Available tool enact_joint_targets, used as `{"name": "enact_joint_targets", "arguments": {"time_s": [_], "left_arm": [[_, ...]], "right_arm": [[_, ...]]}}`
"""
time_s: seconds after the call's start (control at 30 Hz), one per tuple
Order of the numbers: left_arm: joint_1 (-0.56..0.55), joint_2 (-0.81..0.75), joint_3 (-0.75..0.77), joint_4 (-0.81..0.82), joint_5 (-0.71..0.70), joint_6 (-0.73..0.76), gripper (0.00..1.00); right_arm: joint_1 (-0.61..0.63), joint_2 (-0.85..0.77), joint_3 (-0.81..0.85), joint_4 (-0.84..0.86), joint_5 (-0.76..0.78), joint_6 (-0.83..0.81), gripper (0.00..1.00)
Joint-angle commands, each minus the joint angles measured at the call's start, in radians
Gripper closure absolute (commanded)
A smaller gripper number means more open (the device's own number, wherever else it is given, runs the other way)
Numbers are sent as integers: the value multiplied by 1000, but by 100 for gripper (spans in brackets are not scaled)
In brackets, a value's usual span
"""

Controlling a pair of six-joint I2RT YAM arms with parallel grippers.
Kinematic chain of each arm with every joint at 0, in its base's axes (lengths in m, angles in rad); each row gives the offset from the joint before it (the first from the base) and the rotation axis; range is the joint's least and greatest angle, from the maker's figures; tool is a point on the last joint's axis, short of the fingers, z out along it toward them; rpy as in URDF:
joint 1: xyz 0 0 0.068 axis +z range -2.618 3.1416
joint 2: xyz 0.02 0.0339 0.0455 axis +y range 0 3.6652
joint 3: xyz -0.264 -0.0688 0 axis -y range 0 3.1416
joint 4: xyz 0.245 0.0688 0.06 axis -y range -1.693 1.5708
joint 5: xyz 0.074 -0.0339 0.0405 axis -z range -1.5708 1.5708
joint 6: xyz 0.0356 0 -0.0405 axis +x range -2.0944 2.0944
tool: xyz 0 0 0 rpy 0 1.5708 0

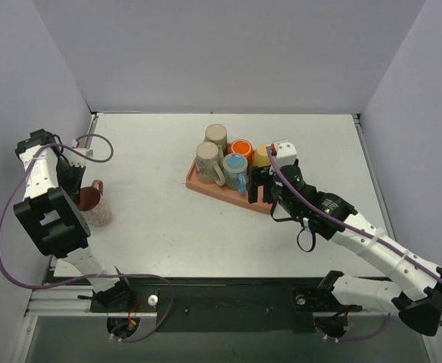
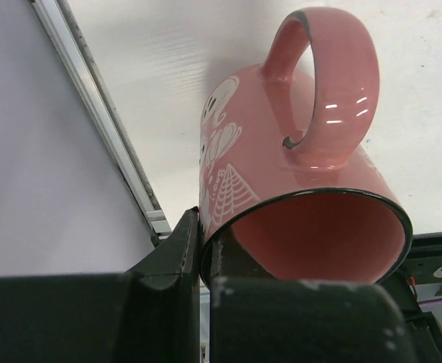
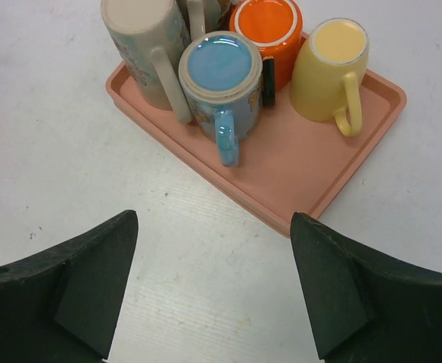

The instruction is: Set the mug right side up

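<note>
The white surface (image 1: 160, 234) carries a salmon tray (image 1: 217, 190) of mugs standing bottom-up, among them a blue mug (image 3: 221, 68) and a yellow mug (image 3: 328, 69). Well left of the tray, near the surface's edge, the pink mug (image 2: 281, 151) is held upright, mouth facing the wrist camera. The left pincer (image 2: 202, 242) is clamped on its rim, one finger outside the wall and one inside. The right pincer (image 3: 213, 227) hangs just on the near side of the tray, jaws wide apart and holding nothing.

The turn looks finished. The next move calls for setting the base flat on the surface, then letting go.
</note>
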Motion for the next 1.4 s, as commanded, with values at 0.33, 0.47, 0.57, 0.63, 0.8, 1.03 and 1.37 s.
{"name": "enact_joint_targets", "arguments": {"time_s": [0.33,0.47,0.57,0.63,0.8,1.03,1.37], "left_arm": [[76,28,-118,124,68,140,100],[87,31,-128,138,87,165,100],[87,6,-118,129,104,175,80],[87,-19,-101,112,125,185,53],[87,-56,-44,52,139,207,46],[85,-168,8,35,173,218,45],[-127,-433,-32,51,214,215,41]], "right_arm": [[-89,156,-50,143,-85,-15,24],[-125,262,-21,151,-89,-16,28],[-127,333,8,158,-83,-32,31],[-127,394,25,168,-83,-30,31],[-125,529,75,195,-78,-18,32],[-127,659,172,178,1,-39,42],[-142,707,184,154,-14,-33,100]]}}
